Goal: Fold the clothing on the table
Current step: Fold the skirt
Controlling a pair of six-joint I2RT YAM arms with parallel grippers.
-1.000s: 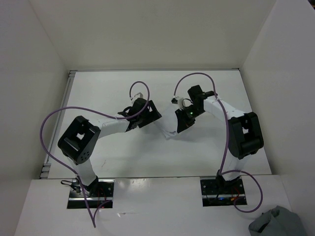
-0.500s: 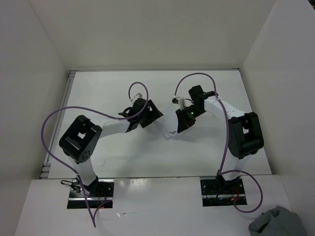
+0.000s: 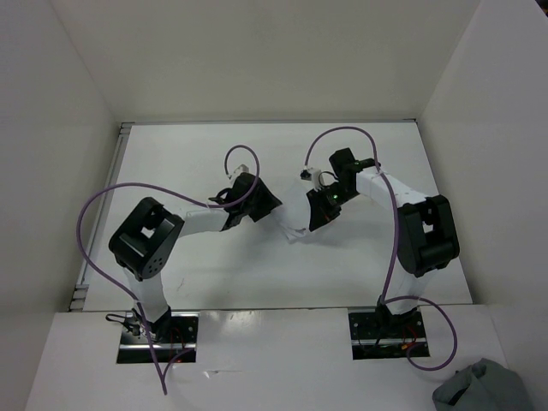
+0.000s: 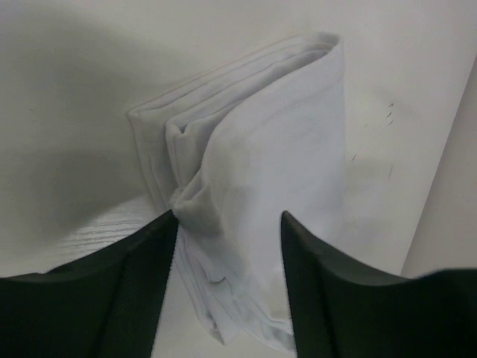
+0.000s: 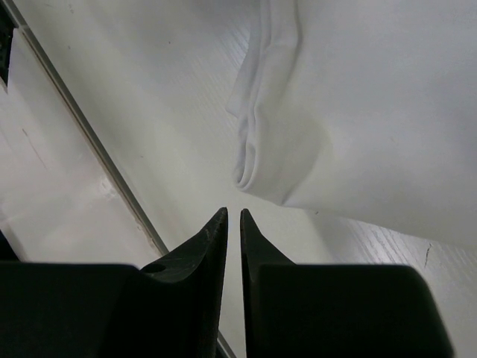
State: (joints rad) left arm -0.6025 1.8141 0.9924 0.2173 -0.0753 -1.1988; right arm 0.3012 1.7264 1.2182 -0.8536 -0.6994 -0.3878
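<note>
**Garment mostly folded, left gripper poised over it**

The garment (image 4: 261,142) lies near the middle of the table (image 3: 171,154), between the two arms. It is a narrow, layered packet rather than a spread-out sheet. From the left wrist I can count several stacked edges along its far side, so most of the folding looks done. The near end is less tidy: the layers pucker and bunch there, and the edges do not line up.

The left gripper (image 4: 229,220) sits over that untidy end, with one finger at the packet's left edge and the other over the cloth and the jaws spread. The cloth runs between them, and the left finger seems to brush the fold. I cannot see a firm pinch, so I take it as not yet grasping.

The right gripper (image 5: 232,212) hangs just short of the packet's other end. Its fingers are drawn almost together with only a sliver of gap, and nothing is between them. The rolled corner of the garment lies ahead of its tips, apart from them.

What remains, by my reckoning, is a last fold or a squaring-up of the loose end.

A grey-blue bundle (image 3: 481,390) sits off the table by the right base, well apart from all this.
</note>
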